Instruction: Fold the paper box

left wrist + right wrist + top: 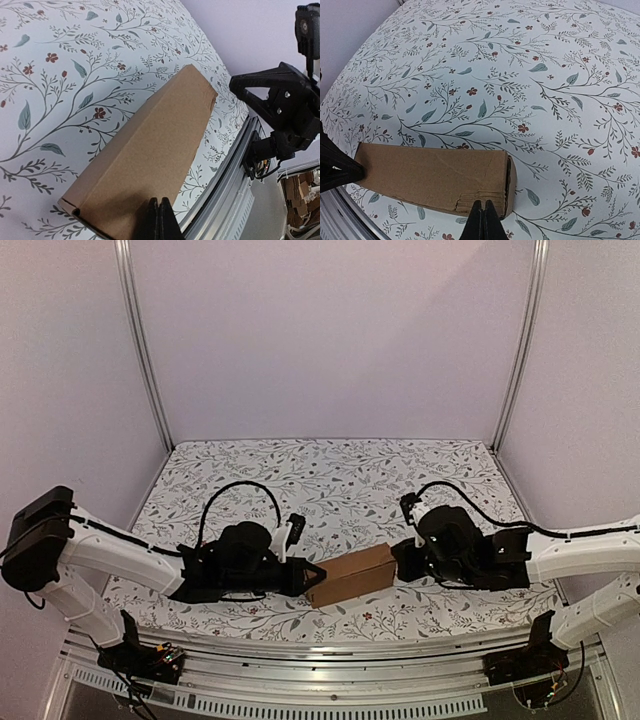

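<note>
The paper box (351,575) is a small oblong brown cardboard box lying on the floral cloth between the two arms. My left gripper (318,574) is shut, its tip at the box's left end. In the left wrist view the shut left gripper (161,201) sits over the near end of the box (150,155). My right gripper (396,552) is shut at the box's right end. In the right wrist view the shut right gripper (482,204) hovers at the crumpled near edge of the box (430,177), beside its end flap (510,186).
The floral tablecloth (330,480) stretches back to the white walls. An aluminium rail (330,650) runs along the near edge close to the box. Two upright frame posts (145,350) stand at the back corners.
</note>
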Motion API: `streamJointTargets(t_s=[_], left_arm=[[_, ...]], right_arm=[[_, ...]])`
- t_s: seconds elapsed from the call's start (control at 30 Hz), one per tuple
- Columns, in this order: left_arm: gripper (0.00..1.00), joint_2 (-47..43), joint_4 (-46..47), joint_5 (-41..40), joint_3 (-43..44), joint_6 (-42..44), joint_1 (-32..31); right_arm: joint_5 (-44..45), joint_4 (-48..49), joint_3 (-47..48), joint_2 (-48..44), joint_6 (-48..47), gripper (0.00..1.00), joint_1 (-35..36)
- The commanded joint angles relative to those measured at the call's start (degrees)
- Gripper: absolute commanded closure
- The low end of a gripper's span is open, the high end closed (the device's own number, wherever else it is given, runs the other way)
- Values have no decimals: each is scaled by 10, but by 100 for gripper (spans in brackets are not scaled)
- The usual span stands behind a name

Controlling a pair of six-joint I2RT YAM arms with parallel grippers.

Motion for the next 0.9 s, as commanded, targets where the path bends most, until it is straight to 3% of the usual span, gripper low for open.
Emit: streamJointTargets(t_s=[0.0, 0.23, 0.57, 0.87], left_arm=[[100, 19, -144, -5, -24, 13, 3], [100, 17, -153, -6, -18, 16, 4], [100, 13, -155, -4, -15, 18, 3], [100, -12, -171, -8, -11, 19, 3]], right_arm=[[28, -47, 43, -45, -31, 100, -2], [27, -52, 74, -9, -62, 100, -18], [-26, 17, 19, 96, -24, 100, -32], [-22, -10, 15, 46, -21, 100, -31]])
